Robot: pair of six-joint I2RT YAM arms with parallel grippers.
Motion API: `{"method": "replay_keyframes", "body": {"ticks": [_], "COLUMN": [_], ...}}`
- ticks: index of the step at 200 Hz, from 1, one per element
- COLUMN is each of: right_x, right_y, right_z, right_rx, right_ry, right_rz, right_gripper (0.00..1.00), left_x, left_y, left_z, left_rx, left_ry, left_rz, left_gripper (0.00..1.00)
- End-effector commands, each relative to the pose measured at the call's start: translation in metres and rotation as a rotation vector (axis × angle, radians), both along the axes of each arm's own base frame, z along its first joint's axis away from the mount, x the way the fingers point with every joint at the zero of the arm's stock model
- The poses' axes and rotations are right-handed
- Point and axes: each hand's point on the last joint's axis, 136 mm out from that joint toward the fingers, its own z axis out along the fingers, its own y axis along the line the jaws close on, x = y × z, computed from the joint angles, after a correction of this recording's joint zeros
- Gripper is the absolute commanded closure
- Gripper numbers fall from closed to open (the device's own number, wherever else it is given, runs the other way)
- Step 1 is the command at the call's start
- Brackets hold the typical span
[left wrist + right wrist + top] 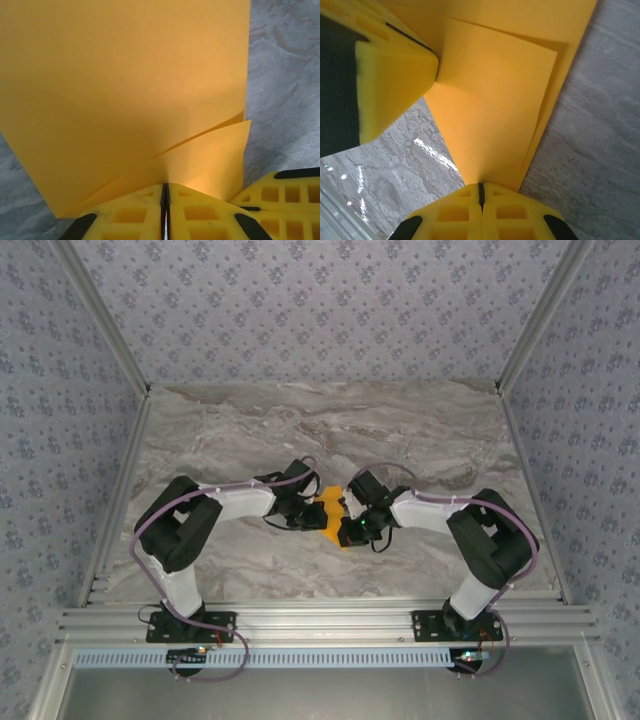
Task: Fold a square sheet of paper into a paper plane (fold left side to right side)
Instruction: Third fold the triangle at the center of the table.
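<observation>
The square sheet of paper [329, 505] is orange-yellow and sits at the table's middle, pinched by both grippers. My left gripper [313, 512] is shut on its edge. In the left wrist view the sheet [125, 85] shows two layers spreading apart above my shut left gripper [165, 187]. My right gripper [347, 523] is shut on its near corner. In the right wrist view the layered sheet [490, 100] rises from my right gripper [481, 186], and the left gripper's yellow fingers [395, 85] grip it at upper left. The paper plane is not yet finished.
The grey marbled tabletop [300, 430] stretches away behind the arms. An aluminium rail [320, 620] runs along the near edge, with both arm bases bolted to it. Patterned walls close in the left, right and back sides.
</observation>
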Motion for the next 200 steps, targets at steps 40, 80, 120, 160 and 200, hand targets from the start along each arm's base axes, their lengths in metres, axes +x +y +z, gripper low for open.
{"method": "replay_keyframes", "body": {"ticks": [40, 80, 120, 160, 200], "right_x": [-0.016, -0.004, -0.007, -0.022, -0.04], "right_y": [-0.007, 0.004, -0.004, -0.02, -0.036], "right_z": [0.014, 0.015, -0.001, -0.013, -0.015], "right_rx": [-0.058, -0.038, -0.085, -0.118, -0.126], "right_ry": [0.028, 0.008, 0.036, 0.085, 0.108], "right_rz": [-0.007, -0.016, -0.027, -0.039, -0.053], "right_gripper": [0.97, 0.97, 0.97, 0.97, 0.97], "left_x": [0.0, 0.0, -0.001, 0.0, 0.001], "left_y": [0.011, 0.012, 0.014, 0.016, 0.016], "left_z": [-0.025, -0.025, -0.025, -0.024, -0.022], "left_rx": [0.086, 0.094, 0.103, 0.111, 0.116], "left_ry": [0.016, 0.014, 0.01, 0.007, -0.002], "left_rz": [0.021, 0.02, 0.02, 0.022, 0.02], "left_gripper": [0.9, 0.9, 0.9, 0.91, 0.91]}}
